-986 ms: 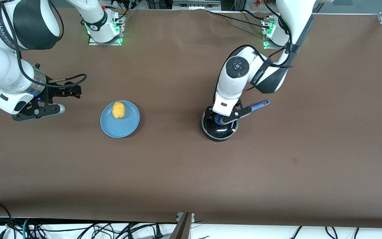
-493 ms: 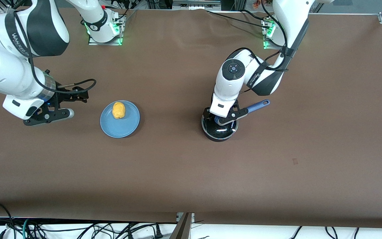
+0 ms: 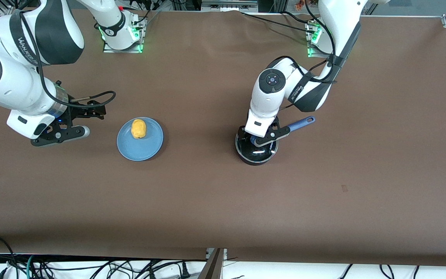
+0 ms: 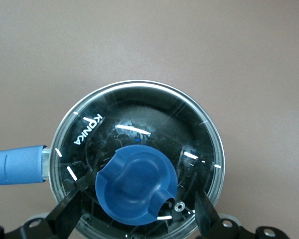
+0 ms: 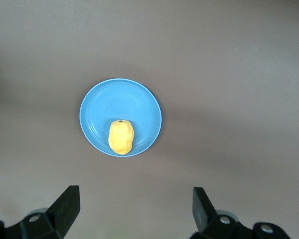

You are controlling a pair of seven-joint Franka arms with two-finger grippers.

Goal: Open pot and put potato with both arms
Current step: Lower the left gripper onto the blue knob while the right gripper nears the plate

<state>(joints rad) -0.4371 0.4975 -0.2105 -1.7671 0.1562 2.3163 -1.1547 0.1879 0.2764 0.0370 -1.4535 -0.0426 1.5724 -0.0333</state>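
The black pot (image 3: 256, 152) with its long blue handle (image 3: 302, 123) stands mid-table toward the left arm's end, its glass lid (image 4: 139, 119) on. My left gripper (image 3: 257, 140) is low over the lid, open, its fingers (image 4: 69, 211) on either side of the blue knob (image 4: 135, 185) with gaps showing. The yellow potato (image 3: 138, 128) lies on a light-blue plate (image 3: 146, 149). My right gripper (image 3: 58, 133) is open and empty above the table beside the plate, toward the right arm's end. In the right wrist view my right gripper (image 5: 134, 204) has the potato (image 5: 121, 137) and plate (image 5: 139, 104) ahead of it.
The brown table cover (image 3: 223, 201) is bare apart from the plate and pot. The arm bases (image 3: 122, 37) stand at the table's edge farthest from the front camera. Cables hang below the nearest edge.
My right arm has moved toward the plate with its gripper open. My left gripper has settled slightly lower around the lid knob. Pot, plate and potato have not moved.
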